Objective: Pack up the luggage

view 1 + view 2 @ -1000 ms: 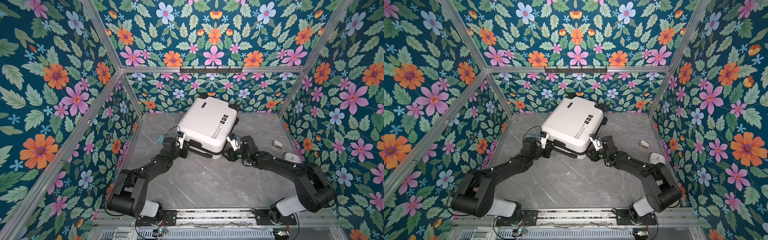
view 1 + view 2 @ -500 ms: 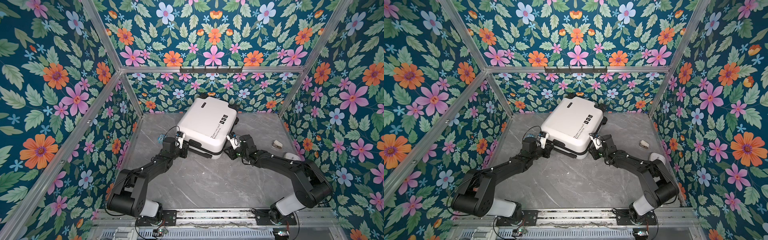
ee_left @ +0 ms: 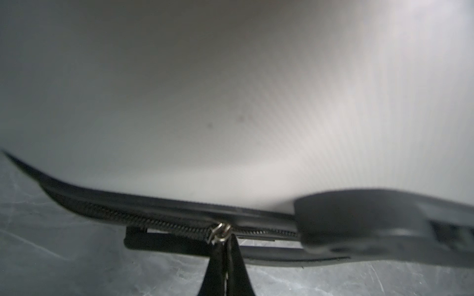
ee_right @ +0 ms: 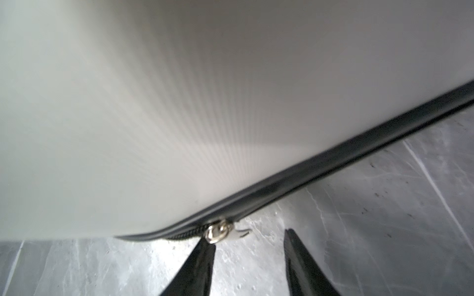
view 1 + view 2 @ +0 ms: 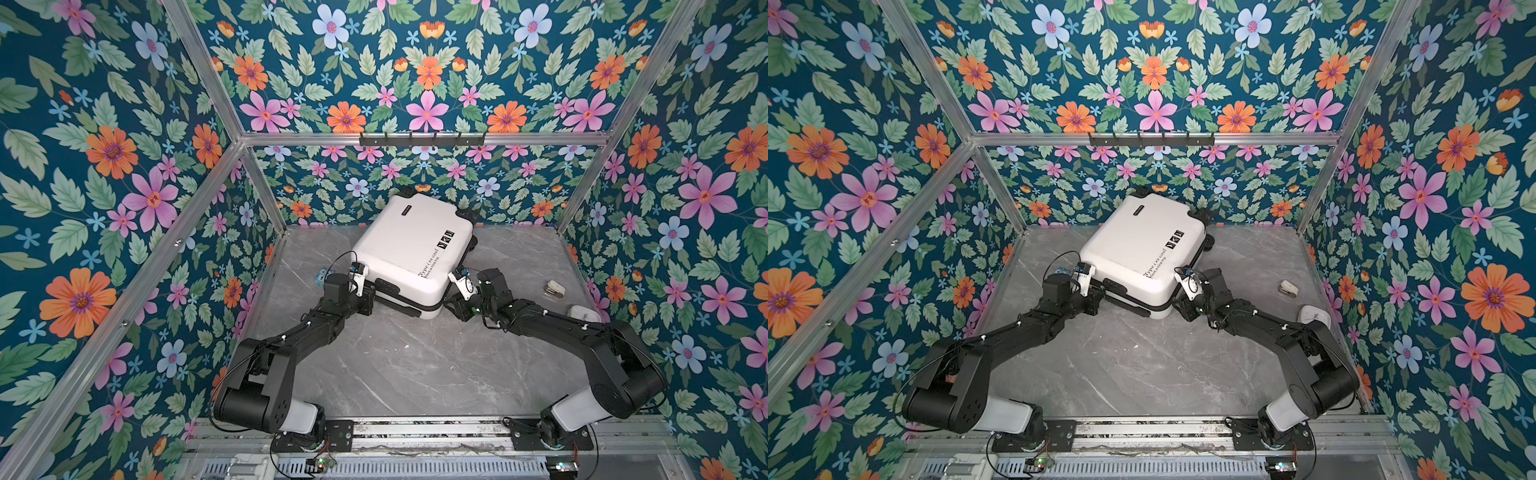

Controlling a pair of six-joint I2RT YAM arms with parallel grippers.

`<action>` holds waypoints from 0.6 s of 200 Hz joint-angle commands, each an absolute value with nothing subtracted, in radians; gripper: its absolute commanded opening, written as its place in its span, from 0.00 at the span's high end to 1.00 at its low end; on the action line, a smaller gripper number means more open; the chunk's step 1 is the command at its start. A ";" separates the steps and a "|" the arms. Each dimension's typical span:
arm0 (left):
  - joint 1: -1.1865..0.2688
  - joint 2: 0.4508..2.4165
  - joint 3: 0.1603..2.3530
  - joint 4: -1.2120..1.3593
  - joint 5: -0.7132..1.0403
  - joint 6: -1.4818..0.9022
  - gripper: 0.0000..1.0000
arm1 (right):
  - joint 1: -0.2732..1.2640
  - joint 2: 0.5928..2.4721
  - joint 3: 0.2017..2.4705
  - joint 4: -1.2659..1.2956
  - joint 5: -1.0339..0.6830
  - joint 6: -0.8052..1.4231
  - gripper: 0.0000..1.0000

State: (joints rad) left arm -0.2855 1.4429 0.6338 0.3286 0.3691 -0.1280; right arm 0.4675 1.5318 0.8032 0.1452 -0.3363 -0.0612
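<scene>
The luggage (image 5: 409,249), a small white hard-shell case with a black zipper band (image 4: 333,159), lies shut and skewed on the grey marble tabletop (image 5: 415,365) near the back wall (image 5: 415,195); black print (image 5: 430,266) on its lid reads roughly "Type re cool", a smaller line beneath being illegible. The left gripper (image 3: 225,239) is pinched fully together, tips against a silver zipper slider (image 3: 220,232), though whether it nips the pull I cannot tell; the right gripper (image 4: 248,237) stands partly open, empty, one fingertip (image 4: 205,252) touching a second slider (image 4: 218,233).
</scene>
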 commanded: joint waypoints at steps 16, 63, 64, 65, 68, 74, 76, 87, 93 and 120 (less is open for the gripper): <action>-0.282 1.449 0.645 0.302 0.373 -0.133 1.00 | 0.477 1.528 0.830 0.160 -0.445 -0.119 0.56; -0.274 1.456 0.652 0.302 0.377 -0.135 1.00 | 0.480 1.576 0.859 0.137 -0.511 -0.124 0.63; -0.274 1.457 0.652 0.302 0.377 -0.136 1.00 | 0.479 1.577 0.859 0.139 -0.512 -0.124 0.63; -0.273 1.457 0.652 0.301 0.377 -0.135 1.00 | 0.481 1.578 0.859 0.140 -0.512 -0.125 0.63; -0.273 1.456 0.653 0.301 0.378 -0.135 1.00 | 0.479 1.579 0.859 0.142 -0.511 -0.123 0.63; -0.272 1.456 0.654 0.299 0.379 -0.134 1.00 | 0.480 1.581 0.858 0.146 -0.509 -0.121 0.63; -0.273 1.456 0.655 0.298 0.379 -0.134 1.00 | 0.480 1.582 0.858 0.148 -0.509 -0.121 0.63; -0.271 1.455 0.657 0.296 0.379 -0.133 1.00 | 0.480 1.583 0.855 0.160 -0.507 -0.121 0.64; -0.271 1.454 0.657 0.295 0.379 -0.133 1.00 | 0.479 1.584 0.854 0.166 -0.506 -0.121 0.64; -0.271 1.453 0.658 0.293 0.379 -0.133 1.00 | 0.480 1.597 0.866 0.173 -0.499 -0.116 0.71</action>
